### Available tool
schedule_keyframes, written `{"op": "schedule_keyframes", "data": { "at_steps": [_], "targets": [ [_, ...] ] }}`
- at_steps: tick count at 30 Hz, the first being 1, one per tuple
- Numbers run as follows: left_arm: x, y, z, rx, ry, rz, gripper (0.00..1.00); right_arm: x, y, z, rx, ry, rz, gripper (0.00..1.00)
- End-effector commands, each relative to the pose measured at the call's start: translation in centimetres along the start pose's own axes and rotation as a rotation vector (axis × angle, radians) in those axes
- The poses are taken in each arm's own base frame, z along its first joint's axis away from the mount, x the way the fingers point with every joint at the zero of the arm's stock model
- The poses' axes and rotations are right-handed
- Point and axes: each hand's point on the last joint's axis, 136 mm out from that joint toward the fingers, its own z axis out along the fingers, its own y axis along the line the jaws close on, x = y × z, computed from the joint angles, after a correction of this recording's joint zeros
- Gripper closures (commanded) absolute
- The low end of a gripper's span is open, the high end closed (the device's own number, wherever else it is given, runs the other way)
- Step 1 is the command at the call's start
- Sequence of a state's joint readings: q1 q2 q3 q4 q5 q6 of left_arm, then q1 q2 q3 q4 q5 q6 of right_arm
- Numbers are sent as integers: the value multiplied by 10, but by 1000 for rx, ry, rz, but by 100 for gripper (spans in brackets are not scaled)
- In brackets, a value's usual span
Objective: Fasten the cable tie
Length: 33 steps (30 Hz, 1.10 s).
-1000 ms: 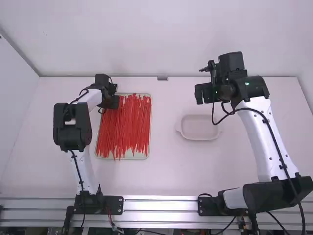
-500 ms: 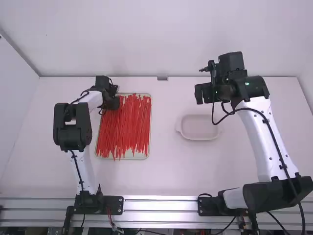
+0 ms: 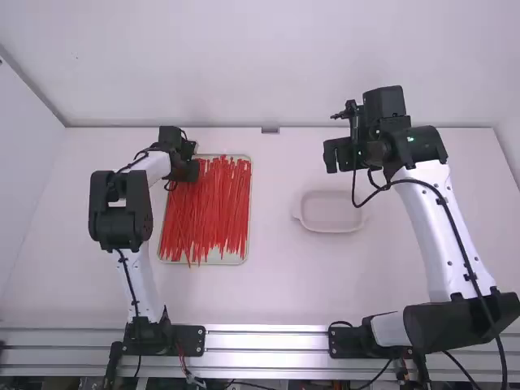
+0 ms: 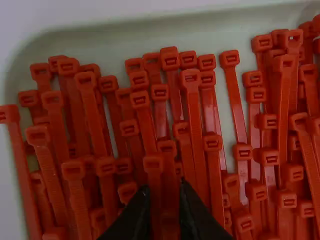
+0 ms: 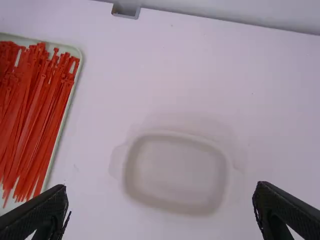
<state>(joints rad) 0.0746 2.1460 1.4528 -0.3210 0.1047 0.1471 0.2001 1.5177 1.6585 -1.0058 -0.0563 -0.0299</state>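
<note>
cable ties — long axis near-far, heads far | left gripper closing on one cable tie | right gripper — jaws apart

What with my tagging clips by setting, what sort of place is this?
Probably a robotics lab bench: a left arm and right arm mounted on a metal rail, at a white table walled in white, with a tray of red cable ties.

A lab: white-walled table, two robot arms on an aluminium rail.
</note>
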Motion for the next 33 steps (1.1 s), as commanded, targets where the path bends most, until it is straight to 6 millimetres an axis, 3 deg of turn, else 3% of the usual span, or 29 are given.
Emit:
{"op": "schedule_keyframes", "data": {
  "at_steps": [1,12,21,24,27,28,31,32,33],
  "targets": [
    [10,-7,7,19,30,1,87,-8,0,-4,4,-20,0,2],
    [-29,-4,-12,11,-35,-42,95,-8,0,-4,4,-20,0,2],
    [-102,1,-54,9,-210,-109,98,-8,0,-4,4,-20,0,2],
    [-130,-9,-79,65,-290,-78,98,-8,0,-4,5,-20,1,2],
    [-164,-15,-121,91,-410,-59,98,-8,0,-4,4,-20,1,2],
    [-169,-15,-128,92,-429,-59,98,-8,0,-4,4,-20,1,2],
    [-192,-17,-179,89,-545,-58,98,-8,1,-4,0,-20,4,2],
    [-193,-17,-181,90,-550,-57,98,-8,1,-4,0,-20,4,2],
    [-198,-20,-200,96,-587,-47,98,-8,1,-4,0,-21,4,2]
  ]
}}
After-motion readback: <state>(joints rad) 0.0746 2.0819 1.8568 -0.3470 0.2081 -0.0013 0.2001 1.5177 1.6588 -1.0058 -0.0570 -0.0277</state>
